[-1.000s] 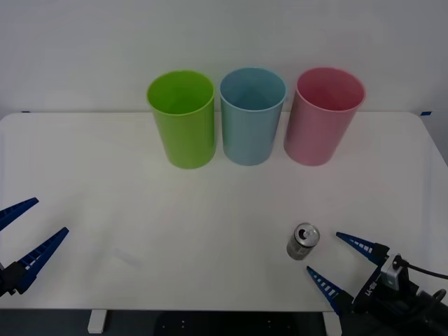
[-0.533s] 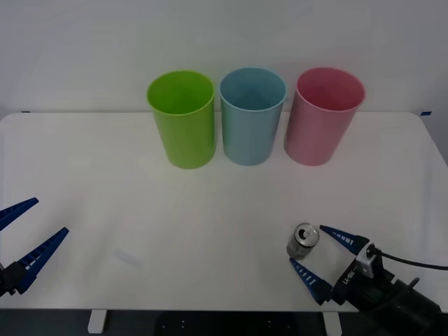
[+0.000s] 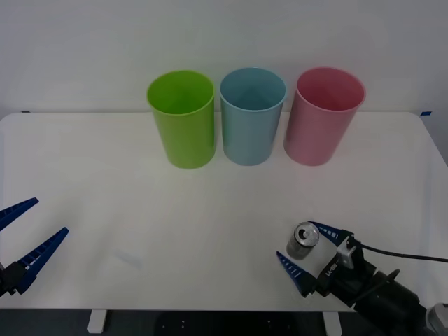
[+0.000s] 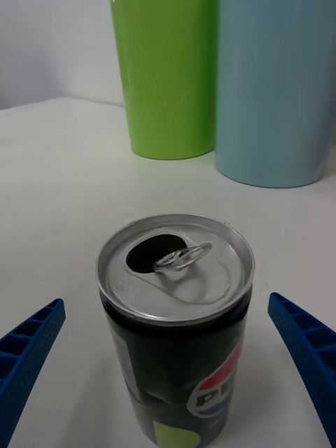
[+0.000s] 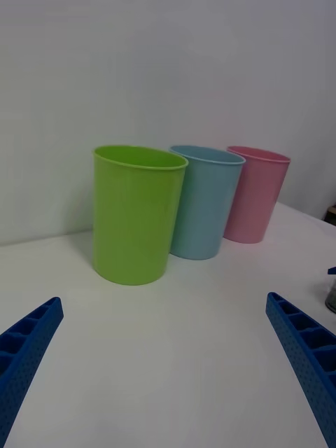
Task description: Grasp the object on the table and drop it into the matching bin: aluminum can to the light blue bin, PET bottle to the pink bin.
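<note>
The Pepsi can [image 4: 175, 322], label reading "PE", stands upright near the table's [image 3: 140, 196] front edge; the right gripper [image 3: 308, 252] has advanced, fingers spread, now flanking it. Left gripper [image 3: 24, 238] spread, far leftward.

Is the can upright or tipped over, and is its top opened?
Upright: the aluminum can stands on the table with its top facing up. Opened: a dark hole shows beside the pull-tab.
</note>
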`<state>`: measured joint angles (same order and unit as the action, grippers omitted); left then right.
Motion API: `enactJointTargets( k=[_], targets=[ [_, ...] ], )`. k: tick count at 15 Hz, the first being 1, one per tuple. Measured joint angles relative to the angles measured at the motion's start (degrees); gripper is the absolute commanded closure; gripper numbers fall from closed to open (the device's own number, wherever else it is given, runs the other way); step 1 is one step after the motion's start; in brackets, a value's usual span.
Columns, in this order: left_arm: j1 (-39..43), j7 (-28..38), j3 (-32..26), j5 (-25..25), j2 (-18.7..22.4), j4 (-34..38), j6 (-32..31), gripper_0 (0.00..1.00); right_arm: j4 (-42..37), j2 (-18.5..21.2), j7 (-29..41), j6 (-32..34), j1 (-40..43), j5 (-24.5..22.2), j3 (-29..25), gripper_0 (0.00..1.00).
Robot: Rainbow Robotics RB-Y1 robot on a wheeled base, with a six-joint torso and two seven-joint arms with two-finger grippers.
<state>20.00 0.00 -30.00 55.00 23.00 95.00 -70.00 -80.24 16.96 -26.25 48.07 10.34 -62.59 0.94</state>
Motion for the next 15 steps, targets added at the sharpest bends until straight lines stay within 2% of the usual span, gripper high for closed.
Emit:
enactJointTargets(
  k=[7, 9, 10, 15],
  targets=[
    [0.0, 0.0, 0.0, 0.0, 0.0, 0.0, 0.0, 0.00, 0.0, 0.0, 0.0, -2.5, -0.7, 0.0, 1.6, 0.00],
    [0.0, 0.0, 0.0, 0.0, 0.0, 0.0, 0.0, 0.00, 0.0, 0.0, 0.0, -2.5, -0.7, 0.0, 1.6, 0.97],
    [0.0, 0.0, 0.0, 0.0, 0.0, 0.0, 0.0, 0.00, 0.0, 0.0, 0.0, -2.5, -0.7, 0.0, 1.6, 1.00],
    [0.0, 0.0, 0.0, 0.0, 0.0, 0.0, 0.0, 0.00, 0.0, -0.1, 0.1, -2.4, -0.7, 0.2, 1.8, 1.00]
  ],
)
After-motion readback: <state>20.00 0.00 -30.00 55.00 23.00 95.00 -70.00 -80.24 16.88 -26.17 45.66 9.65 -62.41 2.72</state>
